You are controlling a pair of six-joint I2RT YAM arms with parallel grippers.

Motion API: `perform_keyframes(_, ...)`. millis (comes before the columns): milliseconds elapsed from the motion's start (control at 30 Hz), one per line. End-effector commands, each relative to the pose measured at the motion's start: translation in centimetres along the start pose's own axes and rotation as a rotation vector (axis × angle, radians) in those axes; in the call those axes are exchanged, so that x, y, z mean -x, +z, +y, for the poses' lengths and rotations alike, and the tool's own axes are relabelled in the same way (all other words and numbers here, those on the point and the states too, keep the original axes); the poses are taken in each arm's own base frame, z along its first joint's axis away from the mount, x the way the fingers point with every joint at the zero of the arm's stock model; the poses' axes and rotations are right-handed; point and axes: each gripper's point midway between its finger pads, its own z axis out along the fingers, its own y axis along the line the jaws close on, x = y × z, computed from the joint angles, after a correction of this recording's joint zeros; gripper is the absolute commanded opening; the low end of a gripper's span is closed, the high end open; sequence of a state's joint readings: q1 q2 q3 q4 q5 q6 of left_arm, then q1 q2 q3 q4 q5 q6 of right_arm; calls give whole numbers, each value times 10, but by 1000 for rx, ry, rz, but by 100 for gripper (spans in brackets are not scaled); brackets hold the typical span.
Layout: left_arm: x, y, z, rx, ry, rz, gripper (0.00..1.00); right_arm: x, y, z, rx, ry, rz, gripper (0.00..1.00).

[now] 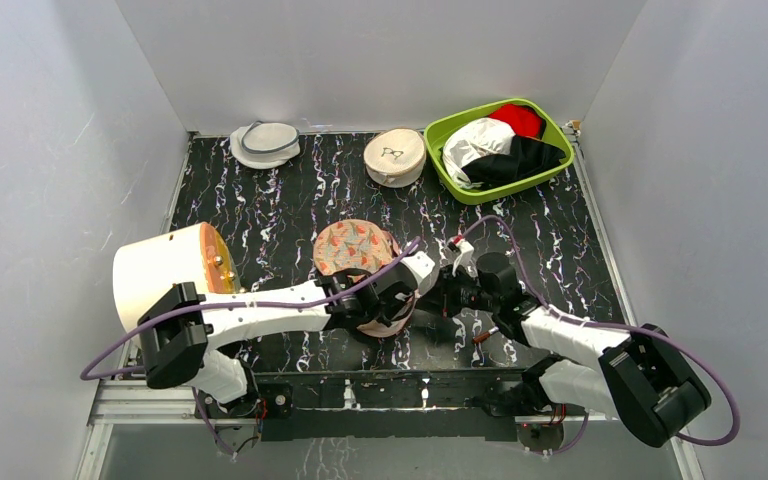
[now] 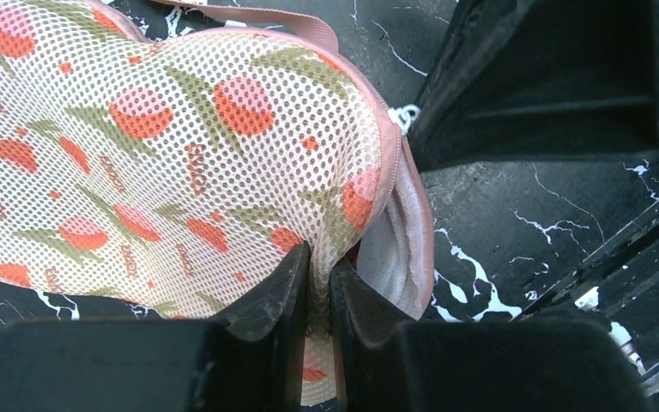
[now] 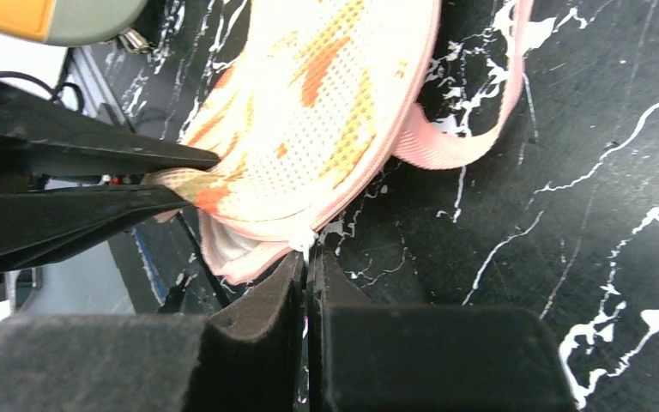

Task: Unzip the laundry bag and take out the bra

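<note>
The laundry bag [image 1: 354,245], beige-pink mesh with a red-orange leaf print, lies at the table's middle. My left gripper [image 1: 385,302] is shut on a pinch of the bag's top fabric [image 2: 319,268] beside the open seam. The seam gapes there, showing pale pink lining [image 2: 395,240] and a dark maroon sliver [image 2: 353,251] that may be the bra; the rest of the bra is hidden. My right gripper [image 1: 452,290] is shut on the white zipper pull [image 3: 306,244] at the bag's edge [image 3: 309,112]. The pull also shows in the left wrist view [image 2: 406,116].
A green bin [image 1: 552,152] at the back right holds white, red and black garments. A round cream case [image 1: 394,157] and a white-grey mesh pouch [image 1: 265,143] stand at the back. A large cream drum [image 1: 160,270] lies at the left. The bag's pink strap [image 3: 446,146] trails on the table.
</note>
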State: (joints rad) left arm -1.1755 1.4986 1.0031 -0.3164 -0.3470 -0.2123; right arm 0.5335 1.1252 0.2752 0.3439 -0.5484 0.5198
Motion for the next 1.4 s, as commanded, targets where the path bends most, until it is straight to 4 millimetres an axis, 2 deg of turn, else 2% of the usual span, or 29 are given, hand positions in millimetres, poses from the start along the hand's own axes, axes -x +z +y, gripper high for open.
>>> perform_keyframes(0, 0, -14, 8, -2, 13, -37, 11, 29, 3, -15, -116, -73, -44, 0)
perform_keyframes(133, -4, -17, 6, -32, 25, -54, 11, 41, 5, -20, -154, -92, -55, 0)
perform_keyframes(267, -14, -13, 6, -34, 41, -28, 13, 37, 13, -19, -132, -72, 6, 0)
perform_keyframes(367, -19, -8, -2, -67, 55, 16, 29, 32, 20, -7, -64, -34, 28, 0)
perform_keyframes(433, -18, -8, -8, -92, 46, 29, 34, 28, 23, 0, -35, -24, 25, 0)
perform_keyframes(667, 9, -16, -30, -204, -20, -57, 67, 9, 29, 13, 12, 1, 54, 0)
perform_keyframes(800, 7, -5, -34, -196, -13, -17, 76, 3, 28, 23, 43, 11, 46, 0)
perform_keyframes(900, 4, 3, -21, -113, -2, 3, 75, 4, 26, 29, 60, 13, 34, 0)
perform_keyframes(1033, 6, 3, -6, -35, 20, -10, 70, 7, 24, 37, 91, 11, 23, 0)
perform_keyframes(1267, 1, 5, -3, -17, 29, -1, 46, 10, 25, 43, 115, 5, 10, 0)
perform_keyframes(1300, 0, 5, -3, -18, 30, 3, 41, 0, 23, 38, 106, 20, 25, 0)
perform_keyframes(1367, -1, 5, -4, -25, 33, 6, 32, -2, 21, 38, 110, 26, 23, 0)
